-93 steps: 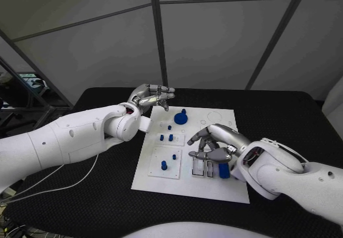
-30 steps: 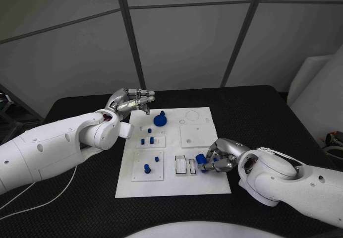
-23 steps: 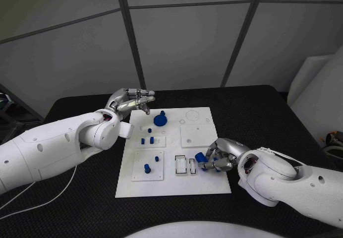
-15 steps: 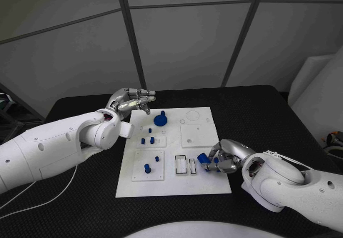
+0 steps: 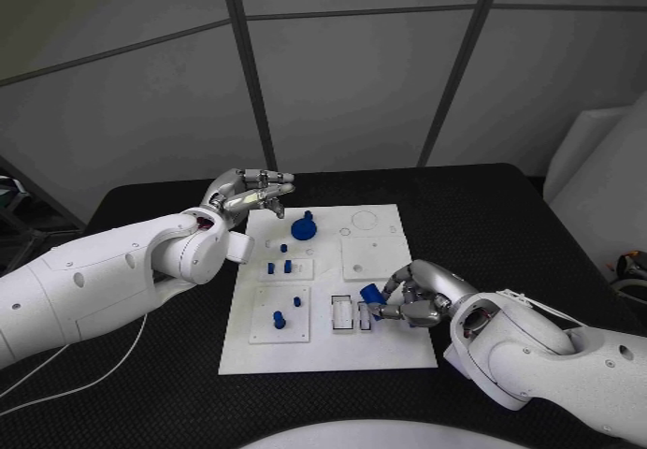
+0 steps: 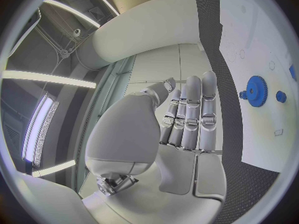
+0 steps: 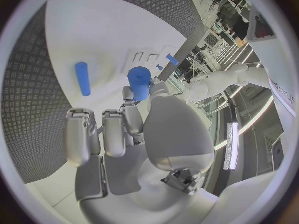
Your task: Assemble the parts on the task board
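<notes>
Item: task board (image 5: 378, 348), white, centre of the black table (image 5: 512, 215). I read no writing on it.
Item: right hand (image 5: 411, 297), pinching 1 blue cylinder part (image 5: 371, 294) just above the board's near right slots.
Item: left hand (image 5: 248, 194), fingers curled, grasping nothing, beside the blue gear (image 5: 304, 226).

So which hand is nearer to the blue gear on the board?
Left. The left hand hangs over the board's far left corner, close beside the blue gear but apart from it. The right hand is at the board's near right side, holding a blue cylinder.
</notes>
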`<control>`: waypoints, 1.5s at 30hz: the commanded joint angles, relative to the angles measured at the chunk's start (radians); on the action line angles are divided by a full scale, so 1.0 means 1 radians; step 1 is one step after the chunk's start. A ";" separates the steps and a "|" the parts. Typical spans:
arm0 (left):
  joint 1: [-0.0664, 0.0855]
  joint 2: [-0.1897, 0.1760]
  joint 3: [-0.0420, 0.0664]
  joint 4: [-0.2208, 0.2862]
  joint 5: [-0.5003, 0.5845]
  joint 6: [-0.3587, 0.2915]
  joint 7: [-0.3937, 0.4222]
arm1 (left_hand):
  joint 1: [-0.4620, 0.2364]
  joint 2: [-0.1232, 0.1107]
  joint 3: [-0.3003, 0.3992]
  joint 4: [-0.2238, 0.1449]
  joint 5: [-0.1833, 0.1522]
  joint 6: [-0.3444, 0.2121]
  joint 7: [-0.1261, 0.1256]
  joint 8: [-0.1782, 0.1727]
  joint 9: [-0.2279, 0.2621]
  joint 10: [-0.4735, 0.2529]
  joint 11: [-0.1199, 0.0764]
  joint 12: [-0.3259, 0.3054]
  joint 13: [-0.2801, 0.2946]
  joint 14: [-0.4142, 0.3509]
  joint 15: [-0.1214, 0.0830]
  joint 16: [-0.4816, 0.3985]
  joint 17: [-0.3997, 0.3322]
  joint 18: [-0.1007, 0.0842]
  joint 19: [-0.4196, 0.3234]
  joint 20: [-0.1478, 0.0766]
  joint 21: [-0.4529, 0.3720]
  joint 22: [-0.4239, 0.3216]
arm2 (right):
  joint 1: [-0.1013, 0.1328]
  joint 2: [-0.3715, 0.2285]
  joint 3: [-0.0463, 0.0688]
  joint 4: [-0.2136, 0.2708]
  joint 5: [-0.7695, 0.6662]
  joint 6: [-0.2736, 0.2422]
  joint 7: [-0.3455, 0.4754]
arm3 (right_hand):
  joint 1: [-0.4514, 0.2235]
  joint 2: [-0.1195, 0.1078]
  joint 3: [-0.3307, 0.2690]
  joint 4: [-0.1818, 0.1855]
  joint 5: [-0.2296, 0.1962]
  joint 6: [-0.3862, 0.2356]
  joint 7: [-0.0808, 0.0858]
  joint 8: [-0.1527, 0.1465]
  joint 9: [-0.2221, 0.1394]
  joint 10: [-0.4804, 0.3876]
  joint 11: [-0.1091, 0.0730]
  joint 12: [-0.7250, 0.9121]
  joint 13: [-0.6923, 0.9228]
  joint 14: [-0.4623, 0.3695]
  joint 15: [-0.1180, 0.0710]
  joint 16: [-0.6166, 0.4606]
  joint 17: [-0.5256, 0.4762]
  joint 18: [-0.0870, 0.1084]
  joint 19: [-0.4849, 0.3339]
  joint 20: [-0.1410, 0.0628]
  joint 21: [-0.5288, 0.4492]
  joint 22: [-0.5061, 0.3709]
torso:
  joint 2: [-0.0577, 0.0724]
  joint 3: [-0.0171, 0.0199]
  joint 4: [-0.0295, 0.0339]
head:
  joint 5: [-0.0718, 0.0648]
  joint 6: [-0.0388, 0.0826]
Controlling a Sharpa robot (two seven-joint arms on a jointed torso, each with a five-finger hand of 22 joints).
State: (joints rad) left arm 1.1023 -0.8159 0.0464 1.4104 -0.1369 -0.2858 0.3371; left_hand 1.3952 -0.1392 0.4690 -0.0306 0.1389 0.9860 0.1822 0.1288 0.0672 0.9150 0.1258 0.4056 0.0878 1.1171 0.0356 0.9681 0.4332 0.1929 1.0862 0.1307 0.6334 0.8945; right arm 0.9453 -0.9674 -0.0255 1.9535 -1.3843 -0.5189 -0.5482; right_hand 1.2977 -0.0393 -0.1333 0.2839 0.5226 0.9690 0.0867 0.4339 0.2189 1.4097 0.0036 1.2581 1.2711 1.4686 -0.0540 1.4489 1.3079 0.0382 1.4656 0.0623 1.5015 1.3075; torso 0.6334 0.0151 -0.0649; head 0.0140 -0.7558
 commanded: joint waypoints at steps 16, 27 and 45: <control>0.002 0.005 0.001 0.007 0.002 0.011 0.007 | -0.002 0.009 -0.005 0.000 0.001 -0.005 0.001 -0.003 0.000 -0.005 -0.002 0.005 -0.001 -0.007 0.002 0.002 -0.001 -0.010 -0.010 0.000 -0.004 -0.001 | 0.001 0.102 0.001 -0.065 0.065 0.120 -0.014 | -0.049 0.019 -0.037 0.008 -0.012 0.060 -0.025 0.022 0.033 -0.001 -0.015 -0.034 -0.020 0.053 -0.018 -0.005 0.004 -0.011 0.028 -0.017 -0.005 0.175 | 0.002 0.0001 -0.0027 | 0.014 -0.003; 0.002 0.006 0.001 0.007 0.002 0.011 0.007 | -0.002 0.009 -0.005 0.000 0.001 -0.005 0.001 -0.003 0.000 -0.005 -0.002 0.005 -0.001 -0.007 0.002 0.002 -0.001 -0.010 -0.010 0.000 -0.004 -0.001 | 0.001 0.123 0.001 -0.086 0.058 0.119 -0.031 | -0.110 0.031 -0.076 0.008 -0.089 0.066 -0.033 0.034 0.059 0.005 -0.022 -0.043 -0.017 0.053 -0.024 -0.008 0.004 -0.011 0.027 -0.024 -0.007 0.174 | 0.002 0.0011 -0.0018 | 0.016 -0.005; 0.002 0.006 0.001 0.006 0.002 0.011 0.006 | -0.002 0.009 -0.005 0.000 0.001 -0.005 0.001 -0.003 0.000 -0.005 -0.002 0.005 -0.001 -0.007 0.002 0.002 -0.001 -0.010 -0.010 0.000 -0.004 -0.001 | 0.001 0.137 0.001 -0.095 0.042 0.104 -0.009 | -0.229 -0.044 -0.070 0.012 -0.326 0.050 -0.030 0.042 0.100 0.003 -0.019 -0.063 -0.014 0.052 -0.022 -0.017 -0.001 -0.009 0.022 -0.023 -0.013 0.169 | 0.002 0.0019 -0.0037 | 0.022 -0.007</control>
State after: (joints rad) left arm 1.1024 -0.8110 0.0464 1.4152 -0.1369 -0.2848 0.3368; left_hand 1.3952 -0.1392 0.4690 -0.0306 0.1389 0.9861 0.1822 0.1288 0.0672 0.9151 0.1258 0.4056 0.0878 1.1171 0.0356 0.9681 0.4335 0.1929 1.0862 0.1307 0.6334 0.8946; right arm 0.9458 -0.8314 -0.0246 1.8559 -1.3343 -0.4143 -0.5687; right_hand 1.0767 -0.0827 -0.2097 0.2950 0.2017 1.0260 0.0587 0.4724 0.3175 1.4130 -0.0145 1.1991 1.2553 1.4648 -0.0719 1.4369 1.3069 0.0383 1.4689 0.0442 1.4933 1.3074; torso 0.6355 0.0166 -0.0682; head 0.0354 -0.7631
